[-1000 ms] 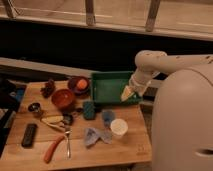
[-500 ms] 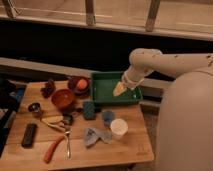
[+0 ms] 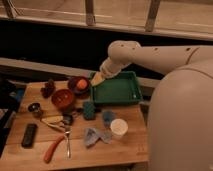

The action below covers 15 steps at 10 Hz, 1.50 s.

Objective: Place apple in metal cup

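- None of the task is done: the apple [image 3: 81, 85] sits in a dark bowl [image 3: 75, 81] at the back of the table [image 3: 125, 150], not in the metal cup [image 3: 34, 107].
- Metal cup stands near the table's left edge, looks empty, well apart from the apple; a red bowl [image 3: 63, 98] lies between them.
- Gripper [image 3: 97, 79] hangs at the left rim of the green tray [image 3: 117, 89], just beside the apple's bowl, a bit above and right of the apple.
- Claw is spread, nothing in it, no contact with the apple.
- Left to do, by my read: come down on the apple, pinch it, lift, carry it left past the red bowl, drop it in the metal cup.
- Versus a second ago: gripper was over the tray's right side, and half a second ago near its middle; now it is at the left rim, so the arm has swept left toward the apple.
- Apple, metal cup, white cup [image 3: 119, 128] and the rest of the table items have not moved.
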### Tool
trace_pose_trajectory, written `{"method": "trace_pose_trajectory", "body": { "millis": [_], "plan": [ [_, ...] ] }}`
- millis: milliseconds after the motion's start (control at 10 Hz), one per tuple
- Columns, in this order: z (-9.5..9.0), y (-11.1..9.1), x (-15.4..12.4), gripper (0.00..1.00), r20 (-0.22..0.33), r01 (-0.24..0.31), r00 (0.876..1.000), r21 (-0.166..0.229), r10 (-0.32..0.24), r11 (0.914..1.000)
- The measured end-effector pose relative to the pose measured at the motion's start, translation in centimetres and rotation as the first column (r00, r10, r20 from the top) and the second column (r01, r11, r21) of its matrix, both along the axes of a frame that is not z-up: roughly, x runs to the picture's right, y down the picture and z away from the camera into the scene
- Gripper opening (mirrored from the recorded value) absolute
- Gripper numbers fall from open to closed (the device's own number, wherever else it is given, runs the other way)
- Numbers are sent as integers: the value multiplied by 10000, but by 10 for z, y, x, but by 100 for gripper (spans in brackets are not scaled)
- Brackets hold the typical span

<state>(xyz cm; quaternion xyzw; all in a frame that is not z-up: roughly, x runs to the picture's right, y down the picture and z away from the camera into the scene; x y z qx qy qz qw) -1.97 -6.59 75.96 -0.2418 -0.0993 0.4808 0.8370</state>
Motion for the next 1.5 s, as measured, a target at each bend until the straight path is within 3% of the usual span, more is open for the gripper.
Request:
{"method": "trace_pose_trajectory", "body": {
  "millis": [400, 700, 1000, 1300, 1500],
  "plan": [
    [-1, 0, -1, 69, 32, 1, 10000, 21, -2, 10000],
    [7, 14, -1, 69, 303, -343, 9989, -362, 354, 9988],
    [48, 39, -38, 69, 1313, -510, 9895, -731, 603, 9960],
    [72, 27, -91, 69, 2449, -476, 9675, -681, 629, 9965],
    [76, 21, -108, 69, 2799, -433, 9582, -638, 596, 9970]
  ]
}}
